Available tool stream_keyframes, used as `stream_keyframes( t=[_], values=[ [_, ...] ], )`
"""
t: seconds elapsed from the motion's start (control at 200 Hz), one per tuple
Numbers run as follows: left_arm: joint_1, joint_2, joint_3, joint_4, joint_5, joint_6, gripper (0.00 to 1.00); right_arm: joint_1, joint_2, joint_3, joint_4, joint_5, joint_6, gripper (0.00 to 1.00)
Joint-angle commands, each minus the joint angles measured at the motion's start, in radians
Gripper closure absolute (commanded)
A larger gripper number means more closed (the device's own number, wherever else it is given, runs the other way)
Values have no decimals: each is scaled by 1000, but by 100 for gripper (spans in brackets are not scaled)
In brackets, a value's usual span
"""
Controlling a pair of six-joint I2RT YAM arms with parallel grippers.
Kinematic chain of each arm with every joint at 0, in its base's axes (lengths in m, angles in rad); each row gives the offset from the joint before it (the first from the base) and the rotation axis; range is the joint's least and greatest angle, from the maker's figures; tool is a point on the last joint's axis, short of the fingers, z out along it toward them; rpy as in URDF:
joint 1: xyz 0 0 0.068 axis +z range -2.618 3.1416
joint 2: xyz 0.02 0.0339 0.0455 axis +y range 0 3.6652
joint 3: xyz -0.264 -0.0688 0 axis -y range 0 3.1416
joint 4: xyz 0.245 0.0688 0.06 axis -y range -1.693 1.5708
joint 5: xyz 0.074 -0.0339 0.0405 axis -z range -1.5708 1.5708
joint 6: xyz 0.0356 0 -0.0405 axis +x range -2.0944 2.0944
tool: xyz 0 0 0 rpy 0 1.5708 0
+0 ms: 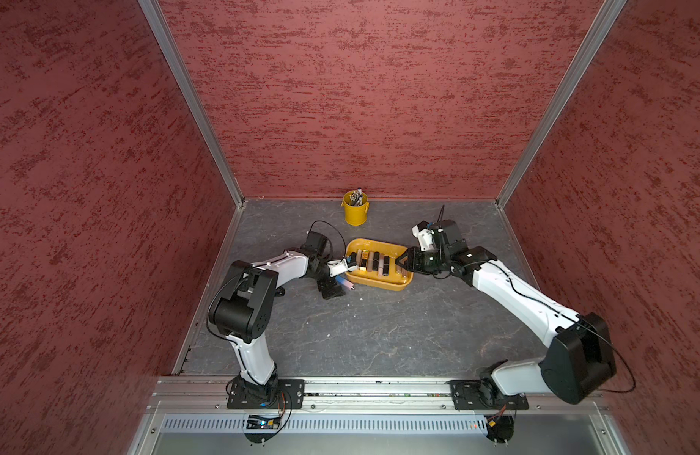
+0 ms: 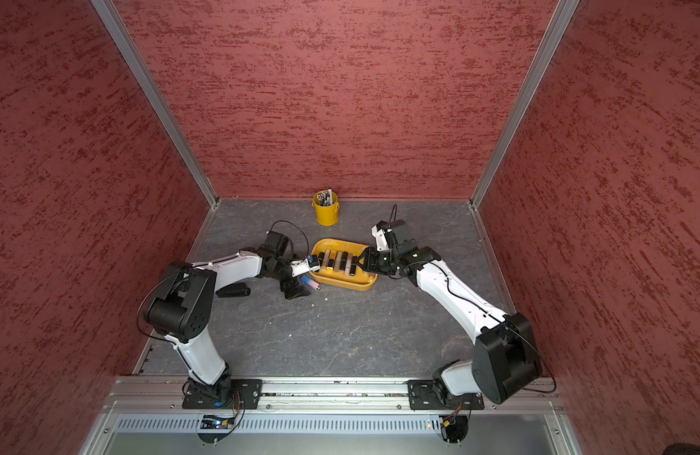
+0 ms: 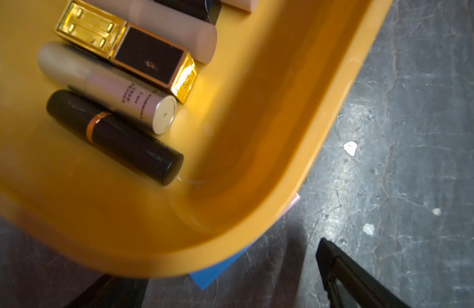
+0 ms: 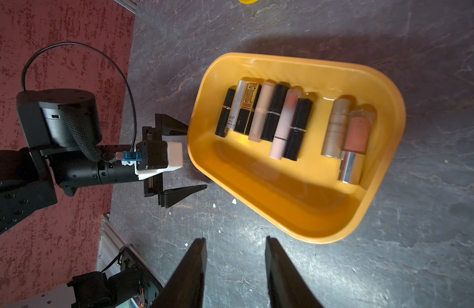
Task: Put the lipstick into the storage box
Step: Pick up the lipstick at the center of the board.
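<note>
A: Left pincer (image 4: 197,156) is being held spread to its widest, with nothing being gripped. The nearest corner of the storage box (image 4: 257,176) is being straddled by its fingers.

B: Right pincer (image 4: 235,239)?

A: It is being held partly parted and empty, raised above the box's opposite end.

B: Step in hand?

A: A blue-and-pink tube (image 1: 344,283), judged to be the one lipstick not yet in, is being seen on the table. It is just beside one left finger, against the box's outer wall. A pick-up is seemingly being lined up. Next, the fingers are needing to be lowered around the tube, clear of the rim.

B: Writing?

A: Small print is being shown on a pale tube (image 3: 129,98) and a gold-ended case (image 3: 150,53) among the row of lipsticks (image 4: 275,112) just beyond. Nothing is being made out legibly.
</note>
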Motion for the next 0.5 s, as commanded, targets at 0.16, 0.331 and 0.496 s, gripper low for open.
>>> stream_keyframes(
  t=[0.16, 0.331, 0.496],
  values=[
    [-17, 31, 50, -172, 29, 54, 0, 5, -40, -12, 32, 5, 1, 60],
    [-48, 47, 68, -221, 13, 65, 3, 5, -50, -15, 32, 9, -2, 59],
    [-74, 26, 57, -244, 13, 53, 6, 5, -50, -26, 43, 13, 0, 59]
  ],
)
